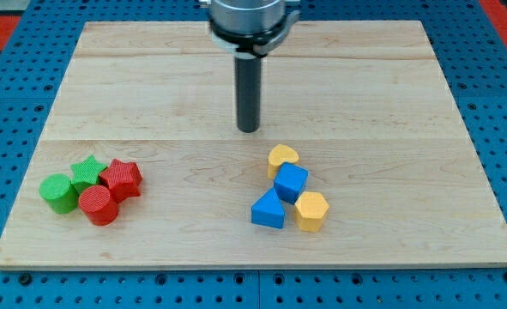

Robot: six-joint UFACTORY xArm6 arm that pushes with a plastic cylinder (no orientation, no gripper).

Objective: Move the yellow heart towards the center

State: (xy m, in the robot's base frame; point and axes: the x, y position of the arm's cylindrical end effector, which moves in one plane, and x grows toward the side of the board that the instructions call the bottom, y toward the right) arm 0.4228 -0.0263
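The yellow heart (282,158) lies on the wooden board (150,94), right of the centre and toward the view's bottom. It touches the blue cube (291,182) just below it. My tip (249,130) rests on the board a short way up and to the left of the heart, with a small gap between them. A blue triangular block (268,209) and a yellow hexagonal block (311,211) sit below the cube, all in one tight cluster.
At the view's bottom left lies a second cluster: a green cylinder (59,192), a green star (87,172), a red star (122,178) and a red cylinder (98,205). The board sits on a blue perforated base (13,86).
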